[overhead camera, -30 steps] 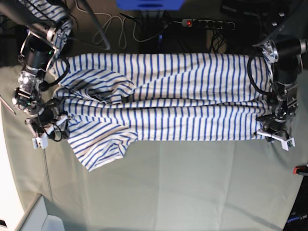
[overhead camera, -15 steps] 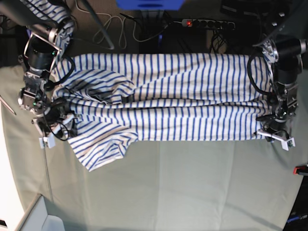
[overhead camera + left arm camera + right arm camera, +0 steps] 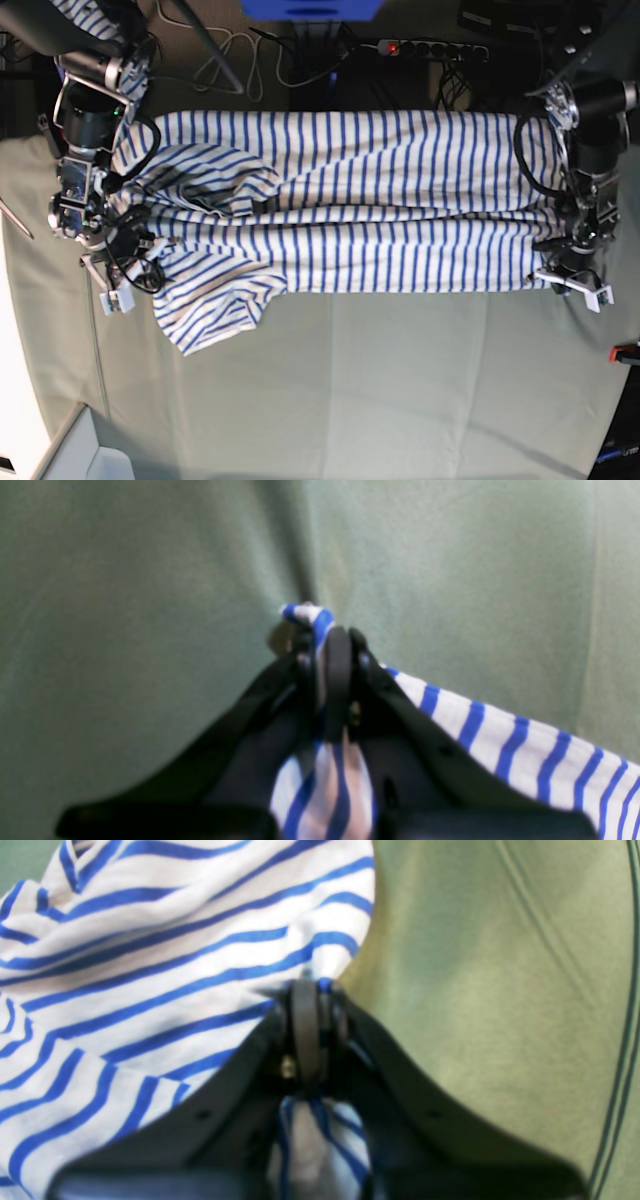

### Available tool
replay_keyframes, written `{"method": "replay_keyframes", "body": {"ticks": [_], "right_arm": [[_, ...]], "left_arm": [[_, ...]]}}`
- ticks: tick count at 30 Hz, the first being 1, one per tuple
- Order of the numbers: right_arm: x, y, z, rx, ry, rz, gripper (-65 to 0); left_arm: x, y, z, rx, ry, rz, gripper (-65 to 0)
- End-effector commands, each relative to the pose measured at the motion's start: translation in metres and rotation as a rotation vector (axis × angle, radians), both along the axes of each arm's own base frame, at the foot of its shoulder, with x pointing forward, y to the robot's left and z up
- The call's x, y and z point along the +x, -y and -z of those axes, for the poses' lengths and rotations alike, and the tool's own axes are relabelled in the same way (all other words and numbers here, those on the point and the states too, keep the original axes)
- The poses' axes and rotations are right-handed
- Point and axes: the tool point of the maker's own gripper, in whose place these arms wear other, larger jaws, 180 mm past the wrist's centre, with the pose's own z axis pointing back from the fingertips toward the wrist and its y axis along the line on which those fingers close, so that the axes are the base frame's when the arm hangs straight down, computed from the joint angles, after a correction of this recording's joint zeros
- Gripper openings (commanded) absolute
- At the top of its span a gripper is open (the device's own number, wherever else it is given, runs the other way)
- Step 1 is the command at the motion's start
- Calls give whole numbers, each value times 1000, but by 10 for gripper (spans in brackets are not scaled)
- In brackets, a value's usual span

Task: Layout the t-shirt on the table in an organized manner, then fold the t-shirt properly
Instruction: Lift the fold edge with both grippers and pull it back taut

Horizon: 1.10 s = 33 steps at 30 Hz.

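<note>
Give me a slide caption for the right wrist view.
Right gripper shut on t-shirt edge above table.

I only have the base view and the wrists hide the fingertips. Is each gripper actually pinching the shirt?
Observer: Yes for the left gripper: its wrist view shows it shut on a striped edge of the t-shirt.
Operator: And the other one?
Observer: The right gripper is shut too, with striped fabric bunched between the fingers.
Operator: Is either pinching the table cover as well?
Observer: At the left gripper, the table cloth shows a crease running up from the fingertips; I cannot tell whether it is caught.
</note>
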Motion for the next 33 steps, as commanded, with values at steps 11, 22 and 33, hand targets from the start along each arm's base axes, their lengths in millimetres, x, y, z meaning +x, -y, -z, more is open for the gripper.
{"method": "replay_keyframes", "body": {"ticks": [11,22,33], "right_arm": [[60,26,-103,-84,285,41,-650],[82,26,-134,-87,355,43,-650],[78,44,-138,-1,367,138,-650]], "left_arm": [[41,-17,-68,86,159,17,-648],[73,-13,-143,166,346,52,-648],[76,-7,-154,162,327,76,-648]]}}
